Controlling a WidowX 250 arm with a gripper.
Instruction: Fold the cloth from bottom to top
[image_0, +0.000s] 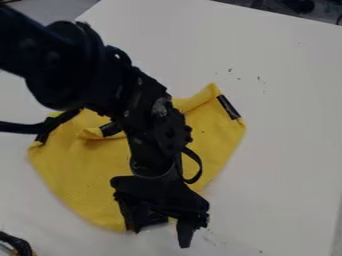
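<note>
The yellow cloth (73, 170) lies on the white table, its lower edge rounded and its upper edge uneven, with a raised point at the upper right. Black strips mark its upper edge near the left, the middle and the right. The black gripper (160, 234) hangs at the cloth's bottom edge, fingers apart and pointing down the view. Its right finger (186, 235) stands beyond the cloth, over bare table. The arm hides much of the cloth's middle and upper left part; whether the fingertips touch the table I cannot tell.
White tabletop (287, 150) surrounds the cloth, with small dark specks above and to its right. A black object (17, 244) sits at the lower left corner. Dark items lie beyond the table's far edge at the upper right.
</note>
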